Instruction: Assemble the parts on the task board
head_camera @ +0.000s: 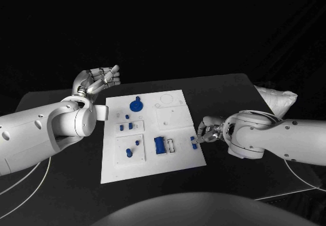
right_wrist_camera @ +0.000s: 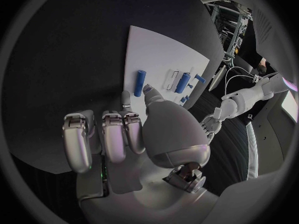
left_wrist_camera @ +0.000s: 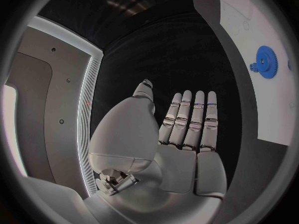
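Note:
The white task board (head_camera: 178, 162) lies in the middle of the black table. A blue gear (head_camera: 136, 105) (left_wrist_camera: 266, 62) stands near its far edge. Nearer me are a blue block (head_camera: 159, 144), a blue peg (head_camera: 128, 152) and small blue pieces (head_camera: 130, 126). My right hand (head_camera: 204, 130) (right_wrist_camera: 137, 134) is at the board's right edge with its fingers curled in and nothing in them. Its thumb tip (right_wrist_camera: 148, 90) comes close to a blue cylinder (head_camera: 193, 141) (right_wrist_camera: 139, 83) lying on the board. My left hand (head_camera: 98, 79) (left_wrist_camera: 168, 139) is raised beyond the board's far left corner, fingers straight, holding nothing.
A crumpled white thing (head_camera: 278, 99) lies at the table's far right edge. In the right wrist view, four more blue pieces (right_wrist_camera: 182, 82) lie beyond the cylinder on the board (right_wrist_camera: 162, 55). The table's far edge (head_camera: 204, 76) runs close behind the board.

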